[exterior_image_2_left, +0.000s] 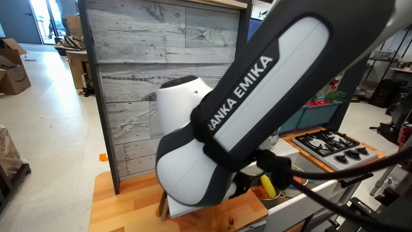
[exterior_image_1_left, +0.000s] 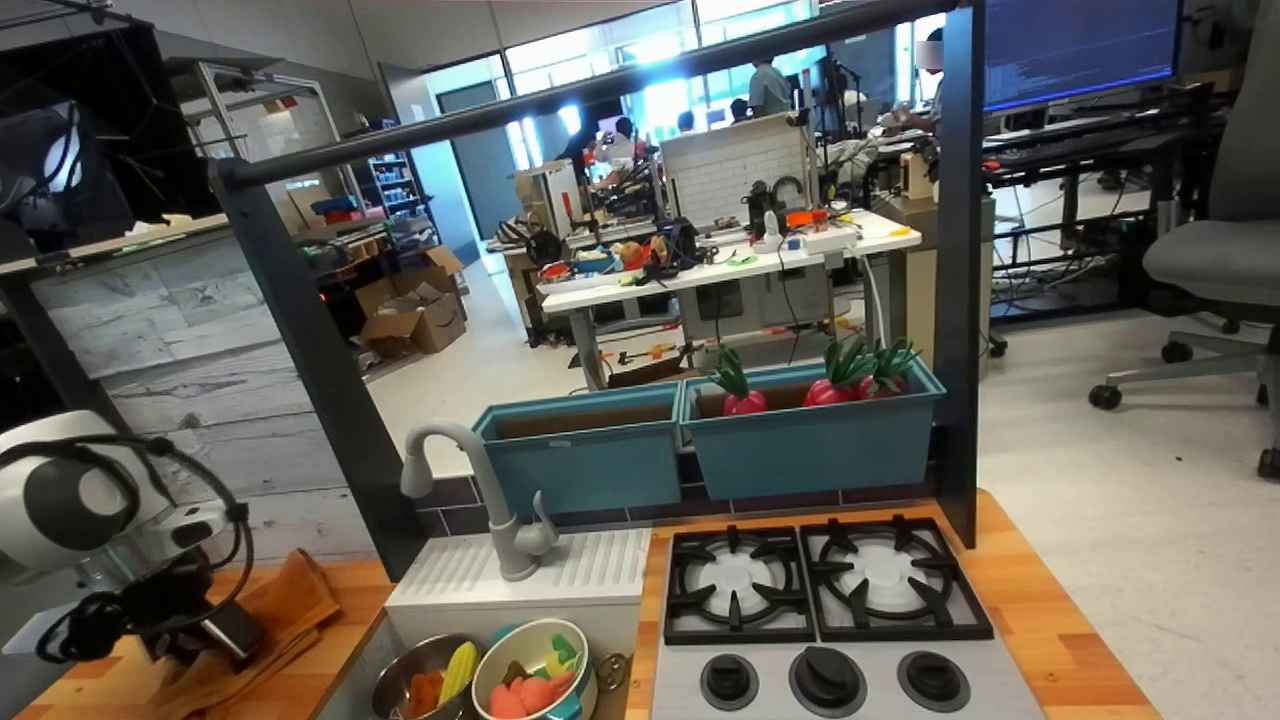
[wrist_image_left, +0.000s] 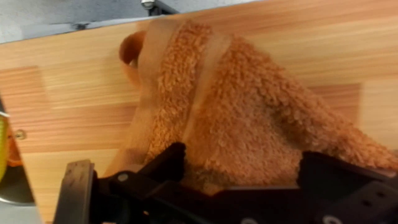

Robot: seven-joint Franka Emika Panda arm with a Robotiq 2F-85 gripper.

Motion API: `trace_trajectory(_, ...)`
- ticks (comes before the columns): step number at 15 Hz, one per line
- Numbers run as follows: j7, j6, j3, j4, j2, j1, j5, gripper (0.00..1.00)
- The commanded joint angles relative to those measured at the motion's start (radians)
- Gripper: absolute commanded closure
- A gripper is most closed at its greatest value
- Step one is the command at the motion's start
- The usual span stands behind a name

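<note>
A crumpled orange-brown cloth (wrist_image_left: 248, 102) with a fuzzy pile and a smooth border lies on the wooden counter (wrist_image_left: 77, 87). My gripper (wrist_image_left: 242, 163) is right over it, jaws wide apart, and the cloth shows between the fingers. Whether the fingertips touch the cloth I cannot tell. In an exterior view the gripper (exterior_image_1_left: 215, 635) points down beside a raised fold of the cloth (exterior_image_1_left: 300, 605). Elsewhere the arm (exterior_image_2_left: 193, 167) hides the gripper, and only part of the cloth (exterior_image_2_left: 206, 220) appears beneath it.
Beside the counter, the sink holds a metal pot (exterior_image_1_left: 385, 675) with toy corn (exterior_image_1_left: 460, 668) and a white bowl (exterior_image_1_left: 485, 690) of toy food. A grey faucet (exterior_image_1_left: 500, 490), a stove (exterior_image_1_left: 735, 640) and blue planters (exterior_image_1_left: 820, 450) with toy radishes stand beyond. A wood-look panel (exterior_image_2_left: 128, 90) rises behind the arm.
</note>
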Motion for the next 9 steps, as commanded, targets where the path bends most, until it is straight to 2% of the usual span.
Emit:
trace_trajectory(1, -0.001, 0.054, 0.058, 0.147, 0.125, 0.065, -0.015, 0.00)
trace_trajectory(5, -0.008, 0.059, 0.064, 0.291, 0.206, 0.152, -0.011, 0.00)
trace_trajectory(7, -0.032, 0.006, 0.063, 0.299, 0.207, 0.146, -0.001, 0.00)
trace_trajectory(9, -0.009, -0.040, 0.029, 0.262, 0.193, 0.130, -0.001, 0.00)
